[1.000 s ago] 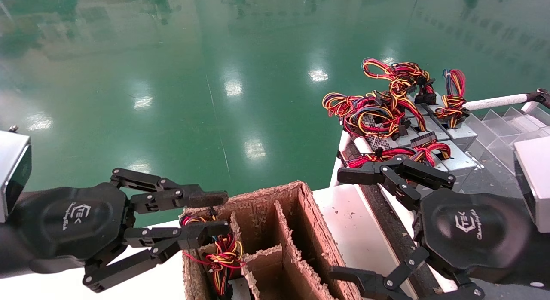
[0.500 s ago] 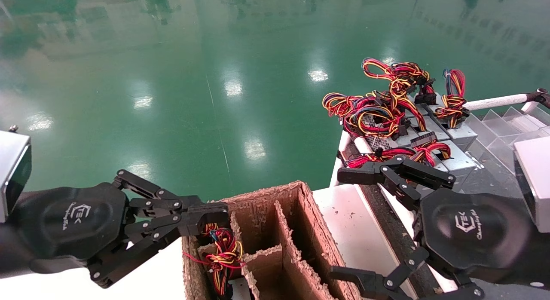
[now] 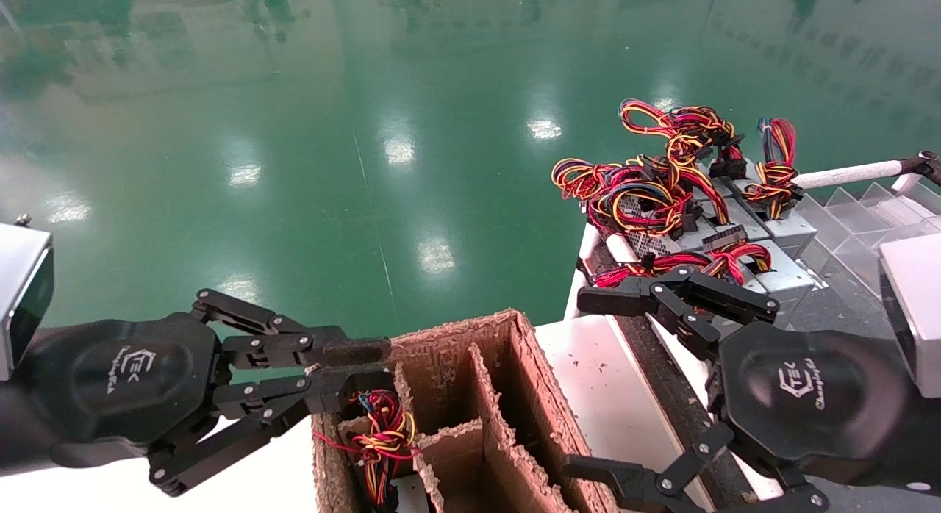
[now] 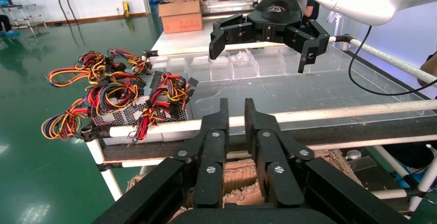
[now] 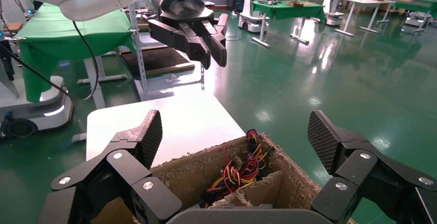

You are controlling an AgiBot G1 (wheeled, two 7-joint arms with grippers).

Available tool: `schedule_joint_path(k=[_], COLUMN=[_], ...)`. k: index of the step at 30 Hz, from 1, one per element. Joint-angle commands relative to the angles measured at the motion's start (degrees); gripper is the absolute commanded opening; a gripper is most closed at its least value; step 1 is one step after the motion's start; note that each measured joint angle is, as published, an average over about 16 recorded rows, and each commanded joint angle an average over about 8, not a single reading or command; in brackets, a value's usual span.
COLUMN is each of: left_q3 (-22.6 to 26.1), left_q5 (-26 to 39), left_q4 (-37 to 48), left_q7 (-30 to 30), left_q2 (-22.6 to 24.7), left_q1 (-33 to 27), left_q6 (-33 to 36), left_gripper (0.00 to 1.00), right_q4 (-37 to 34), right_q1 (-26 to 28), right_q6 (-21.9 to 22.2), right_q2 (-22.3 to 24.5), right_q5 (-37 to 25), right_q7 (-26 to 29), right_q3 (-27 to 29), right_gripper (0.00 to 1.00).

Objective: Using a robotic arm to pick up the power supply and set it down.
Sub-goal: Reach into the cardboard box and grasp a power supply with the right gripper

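The left gripper (image 3: 364,360), at lower left of the head view, has its jaws drawn nearly together with a thin gap and nothing between them. They sit at the rim of the cardboard box (image 3: 514,366), just above a wire bundle (image 3: 382,425) in its leftmost cell. That bundle belongs to a power supply whose metal body is partly visible down in the cell. The right gripper (image 3: 588,384), at lower right, has its jaws spread wide and empty over the white surface (image 3: 581,351). It sits just short of the other power supplies (image 3: 786,274), which are grouped at upper right under tangled wires.

Each unit is probably a stiff, fairly heavy metal case with smooth, slippery faces and limp wires that snag. The grip should therefore go across the case, since a pull on the wires alone would likely drag on their joints or catch on the torn cardboard.

The left wrist view shows the narrow slit between the left jaws, with perforated vent faces (image 4: 121,115) beyond them. The right wrist view looks into the box and shows the bundle lying below the rim.
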Motion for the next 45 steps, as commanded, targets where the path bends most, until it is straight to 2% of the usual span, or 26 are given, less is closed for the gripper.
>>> schedule_joint_path(k=[1,19,27,33,42,43,45], left_q3=[0.0,0.0,0.01,0.03,0.04,0.04,0.05], left_q5=[0.0,0.0,0.0,-0.01,-0.02,-0.02,-0.02], left_q4=[0.0,0.01,0.03,0.04,0.04,0.04,0.04], left_q7=[0.0,0.0,0.01,0.02,0.03,0.03,0.03], left_q2=[0.0,0.0,0.0,0.0,0.0,0.0,0.0], left_q1=[0.0,0.0,-0.01,-0.02,-0.03,-0.03,-0.03], left_q6=[0.0,0.0,0.01,0.02,0.01,0.01,0.01], left_gripper=[1.0,1.0,1.0,1.0,1.0,1.0,1.0], right_q4=[0.0,0.0,0.03,-0.98,-3.86,-4.36,-5.53], right_q1=[0.0,-0.05,-0.67,0.07,1.91,2.09,2.53], right_q6=[0.0,0.12,3.48,8.05,14.11,14.61,15.47], right_q2=[0.0,0.05,-0.76,-4.76,-14.45,-15.45,-17.38], right_q5=[0.0,-0.1,-3.52,-10.52,-20.77,-21.51,-22.82], right_q7=[0.0,0.06,0.75,2.94,5.01,5.14,5.4], right_q3=[0.0,-0.02,-1.33,-5.35,-12.15,-12.69,-13.7], right_gripper=[1.0,1.0,1.0,1.0,1.0,0.93,0.68])
